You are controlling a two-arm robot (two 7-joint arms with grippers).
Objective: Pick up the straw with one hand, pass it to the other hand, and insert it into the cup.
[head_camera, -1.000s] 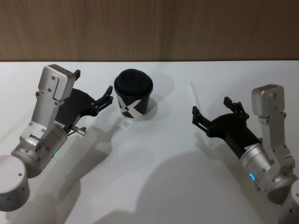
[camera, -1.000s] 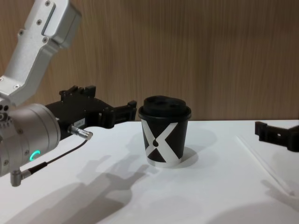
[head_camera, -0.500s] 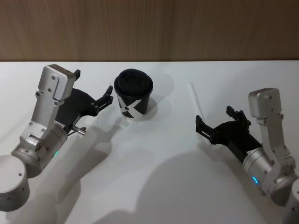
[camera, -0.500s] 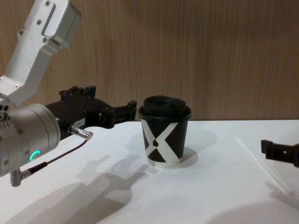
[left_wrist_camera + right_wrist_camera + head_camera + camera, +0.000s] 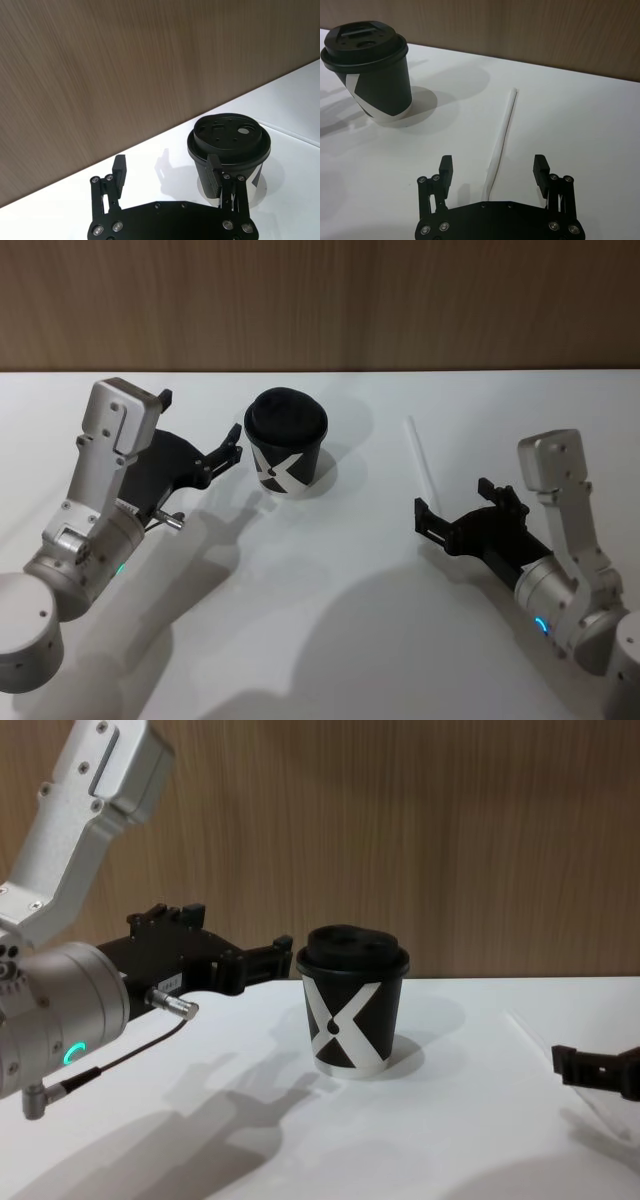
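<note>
The white straw (image 5: 420, 458) lies flat on the white table, right of the cup, and runs toward my right gripper (image 5: 452, 502). That gripper is open and low over the straw's near end. In the right wrist view the straw (image 5: 502, 137) passes between the two spread fingers of the right gripper (image 5: 493, 162), which do not touch it. The black cup (image 5: 285, 440) with a domed lid and white X stands upright at centre; it is also seen in the chest view (image 5: 352, 1010). My left gripper (image 5: 200, 425) hovers open just left of the cup (image 5: 229, 145), holding nothing.
A wooden wall (image 5: 320, 300) runs behind the table's far edge. A thin dark cable with a metal plug (image 5: 175, 1005) hangs from my left wrist. Bare white table (image 5: 330, 570) stretches between the arms and in front of the cup.
My right gripper has drawn back toward me and dropped lower, so that it now straddles the straw's near end. The left arm, cup and straw have stayed put.
</note>
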